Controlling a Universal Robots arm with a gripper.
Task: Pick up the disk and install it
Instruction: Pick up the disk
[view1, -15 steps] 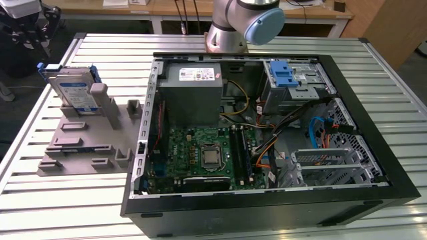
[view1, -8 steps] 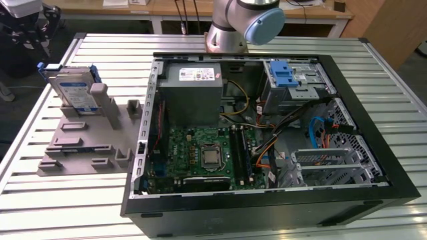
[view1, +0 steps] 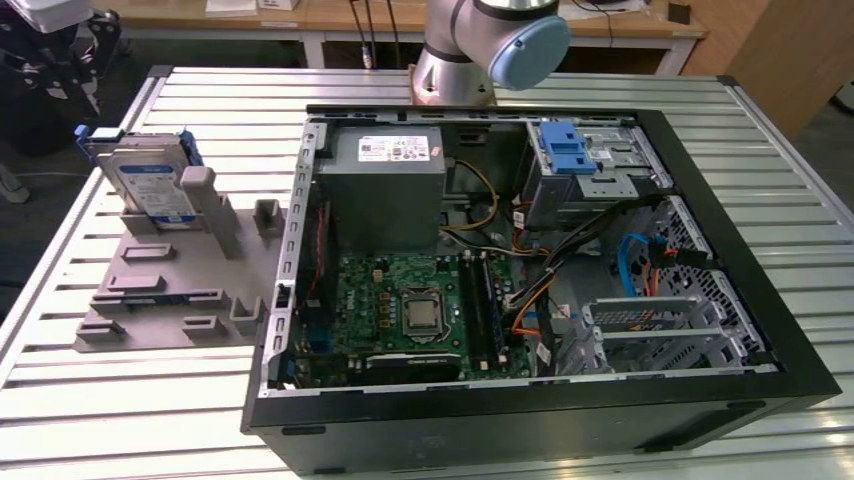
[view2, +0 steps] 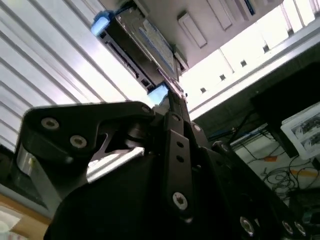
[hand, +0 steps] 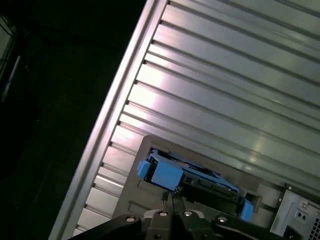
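Pick-up is in hand: the end effector (hand: 170, 196), closed on nothing, points at the disk (view1: 144, 175) standing outside the case (view1: 534, 420); grasping likely calls for spreading first.

From where I stand, the disk (view1: 144, 175) is silver-grey with a white, blue-banded label and blue bracket, its holder (view1: 147, 290) plain grey, the table (view1: 134, 410) ribbed silver, the computer case (view1: 534, 425) black, motherboard (view1: 387, 300) green, latch (view1: 570, 150) blue
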